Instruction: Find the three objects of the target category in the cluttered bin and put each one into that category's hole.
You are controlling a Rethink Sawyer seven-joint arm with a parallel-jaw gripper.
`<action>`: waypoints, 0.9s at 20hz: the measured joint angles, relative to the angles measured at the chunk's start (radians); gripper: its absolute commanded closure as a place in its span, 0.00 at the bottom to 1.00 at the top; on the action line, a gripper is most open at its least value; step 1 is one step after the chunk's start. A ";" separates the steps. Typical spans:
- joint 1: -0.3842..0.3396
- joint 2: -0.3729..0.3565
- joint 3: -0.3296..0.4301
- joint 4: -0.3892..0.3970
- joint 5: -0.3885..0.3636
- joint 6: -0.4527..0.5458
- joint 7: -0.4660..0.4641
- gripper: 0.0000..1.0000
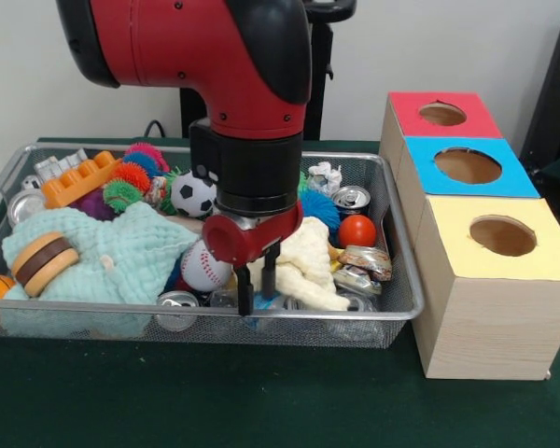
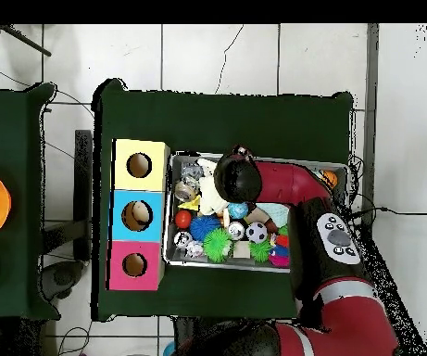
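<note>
Dark green cloth covers the surface, and on it we see a wire mesh bin packed with clutter, with a row of three wooden boxes just beside it. The boxes carry a red top, a blue top and a yellow top, each with a round hole. The red and black arm reaches down into the bin, and its claw hangs low over the near side with its two dark fingers apart and nothing between them, as far as we can tell from the front view; from overhead the arm hides it. Right by the claw lie a baseball, a cream plush toy and a can. Farther back sit a soccer ball, a small red ball, a blue spiky ball and another can. A pale green cloth fills the bin's other half, with a toy burger on it and an orange brick behind it.
</note>
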 measured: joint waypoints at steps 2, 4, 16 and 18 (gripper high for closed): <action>0.005 -0.003 -0.003 0.009 -0.001 -0.004 0.000 0.00; 0.009 -0.003 -0.010 0.011 0.000 -0.018 0.000 0.00; 0.009 -0.002 -0.012 0.012 0.000 -0.025 0.000 0.00; 0.009 -0.001 -0.011 0.011 0.000 -0.029 0.000 0.00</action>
